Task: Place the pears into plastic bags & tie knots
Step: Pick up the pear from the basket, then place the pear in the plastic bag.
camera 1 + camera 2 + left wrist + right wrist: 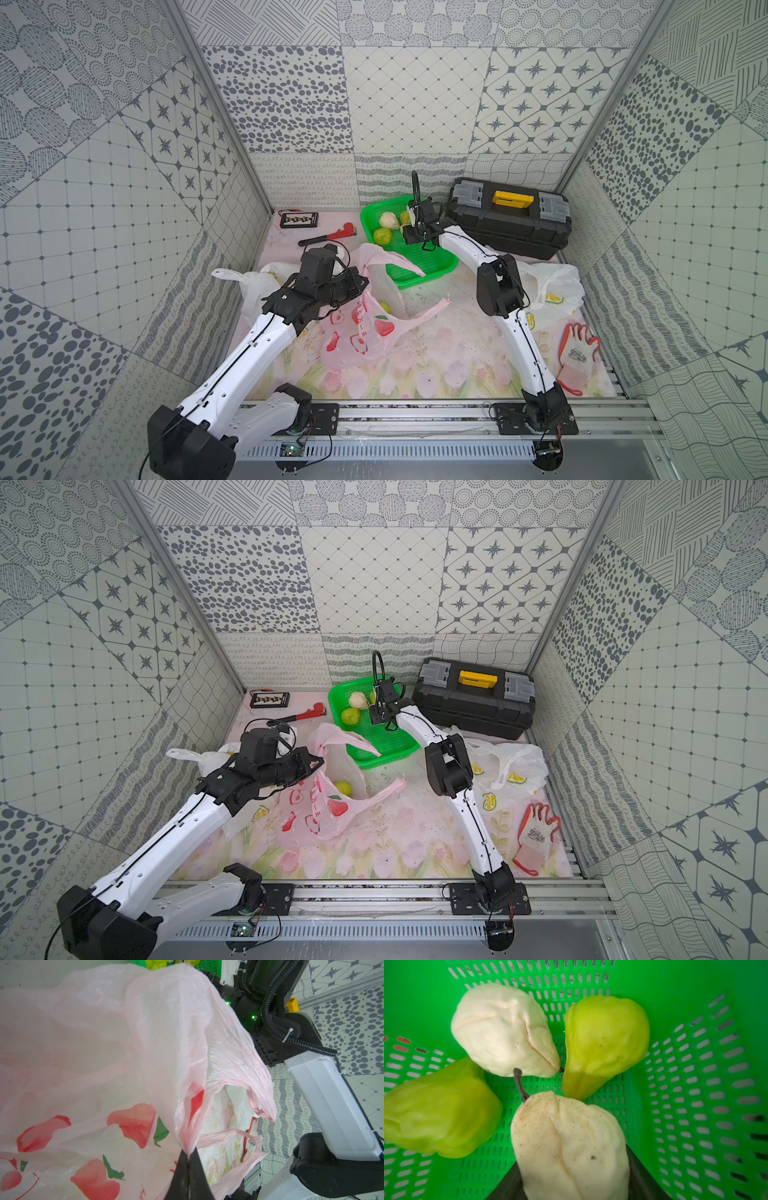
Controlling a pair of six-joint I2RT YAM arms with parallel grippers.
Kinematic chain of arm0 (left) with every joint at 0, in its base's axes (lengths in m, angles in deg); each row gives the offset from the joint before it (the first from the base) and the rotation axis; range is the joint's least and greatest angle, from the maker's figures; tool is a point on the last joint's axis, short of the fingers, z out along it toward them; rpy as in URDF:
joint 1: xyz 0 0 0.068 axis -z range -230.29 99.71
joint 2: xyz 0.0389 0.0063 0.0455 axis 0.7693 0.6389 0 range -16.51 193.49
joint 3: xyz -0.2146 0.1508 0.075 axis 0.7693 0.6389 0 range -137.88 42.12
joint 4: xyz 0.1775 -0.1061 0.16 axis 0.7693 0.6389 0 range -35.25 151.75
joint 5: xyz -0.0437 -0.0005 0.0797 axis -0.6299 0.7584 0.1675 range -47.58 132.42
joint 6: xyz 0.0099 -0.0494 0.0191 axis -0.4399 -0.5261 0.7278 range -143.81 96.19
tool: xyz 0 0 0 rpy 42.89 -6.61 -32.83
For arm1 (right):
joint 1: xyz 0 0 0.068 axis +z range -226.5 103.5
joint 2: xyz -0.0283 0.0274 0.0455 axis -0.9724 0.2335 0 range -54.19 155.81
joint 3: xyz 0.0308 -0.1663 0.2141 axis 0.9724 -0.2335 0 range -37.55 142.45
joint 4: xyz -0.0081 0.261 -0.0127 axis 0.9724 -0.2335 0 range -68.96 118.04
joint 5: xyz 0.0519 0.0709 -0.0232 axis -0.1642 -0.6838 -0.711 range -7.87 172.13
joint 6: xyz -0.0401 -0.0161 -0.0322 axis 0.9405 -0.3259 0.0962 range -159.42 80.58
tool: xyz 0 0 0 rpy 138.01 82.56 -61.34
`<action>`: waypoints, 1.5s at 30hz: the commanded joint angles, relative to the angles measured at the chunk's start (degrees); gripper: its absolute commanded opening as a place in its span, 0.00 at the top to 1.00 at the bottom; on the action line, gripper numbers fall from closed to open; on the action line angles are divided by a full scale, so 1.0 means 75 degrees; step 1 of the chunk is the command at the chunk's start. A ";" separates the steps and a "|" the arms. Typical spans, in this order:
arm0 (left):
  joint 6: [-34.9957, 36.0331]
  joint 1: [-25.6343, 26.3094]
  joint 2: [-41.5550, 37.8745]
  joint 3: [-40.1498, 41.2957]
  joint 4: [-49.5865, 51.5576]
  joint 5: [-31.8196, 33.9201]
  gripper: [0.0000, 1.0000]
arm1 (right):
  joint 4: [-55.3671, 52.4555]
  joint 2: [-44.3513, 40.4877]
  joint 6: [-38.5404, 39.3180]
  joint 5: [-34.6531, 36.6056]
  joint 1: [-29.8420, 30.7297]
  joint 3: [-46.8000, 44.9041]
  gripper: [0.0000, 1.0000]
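A cream pear [566, 1136] sits clamped in the right tool [572, 1156], down in the basket [695, 1084].
The left tool [188, 1154] pinches the pink bag [83, 1053] by its rim, holding the mouth open for loading; one green pear [385, 307] already lies inside.

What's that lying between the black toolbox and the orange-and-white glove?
A white plastic bag with yellow lemon prints lies crumpled there, between the toolbox and the glove, seen in both top views.
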 commanded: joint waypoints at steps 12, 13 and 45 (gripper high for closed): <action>0.0487 0.0080 0.0186 -0.0536 0.0417 0.0200 1.00 | 0.2242 -0.5030 -0.1661 -0.1687 0.0008 -0.5675 0.51; 0.0535 0.0083 0.0245 -0.0577 0.0420 0.0187 1.00 | 0.2317 -0.5450 -0.1806 -0.1832 0.0005 -0.6218 0.51; 0.0881 0.0837 0.0546 -0.0578 0.0143 -0.0476 1.00 | 0.5217 -0.6206 -0.7291 -0.1440 0.2315 -0.8566 0.43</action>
